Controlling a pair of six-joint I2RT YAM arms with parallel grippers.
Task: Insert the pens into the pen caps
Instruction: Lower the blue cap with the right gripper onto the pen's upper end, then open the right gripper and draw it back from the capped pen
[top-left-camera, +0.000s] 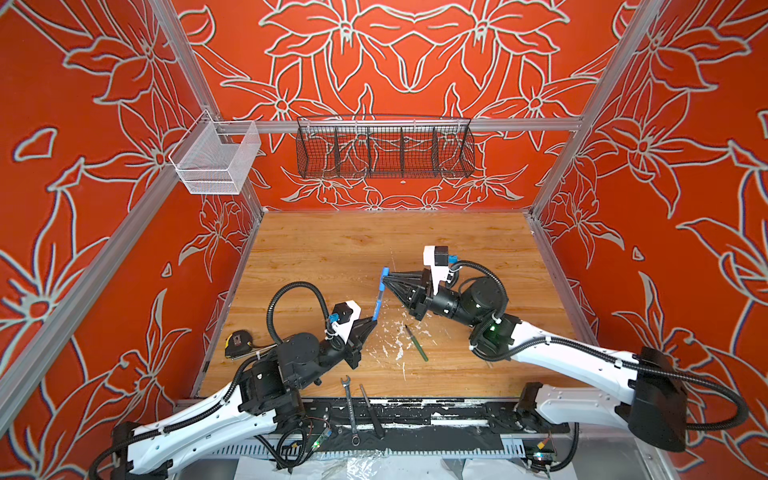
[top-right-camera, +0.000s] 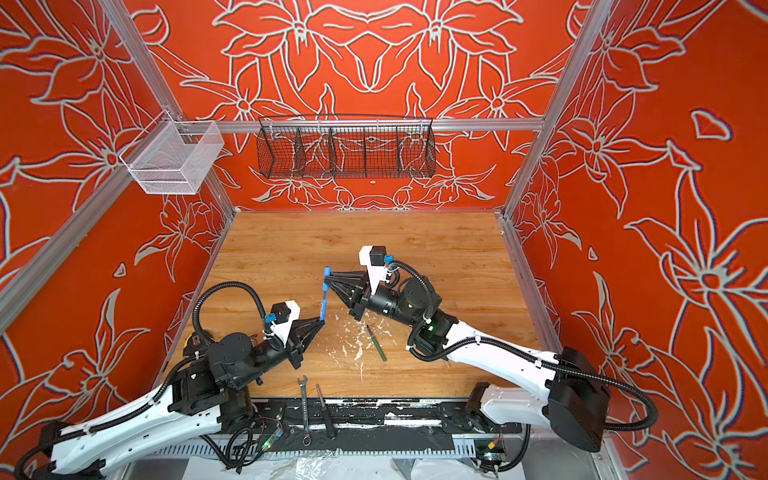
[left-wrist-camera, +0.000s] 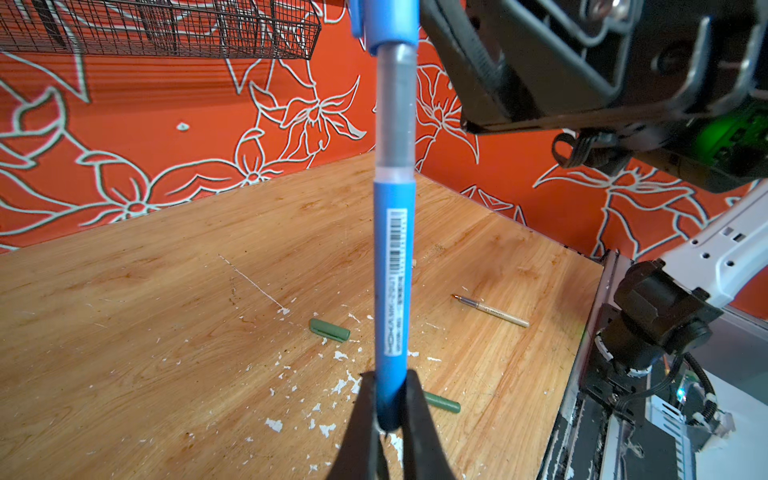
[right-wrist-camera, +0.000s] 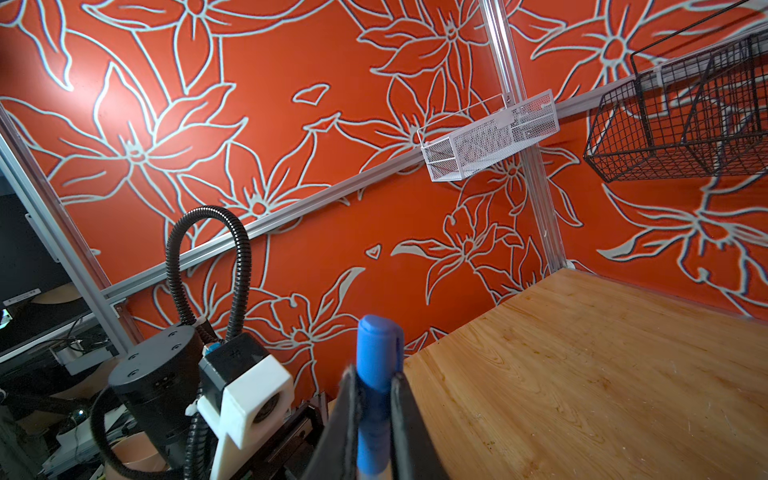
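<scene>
A blue pen (top-left-camera: 377, 300) hangs above the table between my two grippers. My left gripper (top-left-camera: 372, 319) is shut on its rear end (left-wrist-camera: 390, 386). My right gripper (top-left-camera: 385, 280) is shut on the blue pen cap (right-wrist-camera: 376, 353). In the left wrist view the pen's clear front section (left-wrist-camera: 395, 112) runs into the mouth of the blue cap (left-wrist-camera: 390, 25). A green pen (top-left-camera: 417, 343) lies on the table below, with a green cap (left-wrist-camera: 329, 330) and a tan pen (left-wrist-camera: 490, 311) farther off. No tan cap is in view.
A tape measure (top-left-camera: 237, 343) sits at the table's left edge. A silver wrench (top-left-camera: 349, 409) and a black slim tool (top-left-camera: 371, 409) lie across the front rail. A black wire basket (top-left-camera: 384, 149) and a white mesh basket (top-left-camera: 216, 160) hang on the walls. White flecks litter the wood.
</scene>
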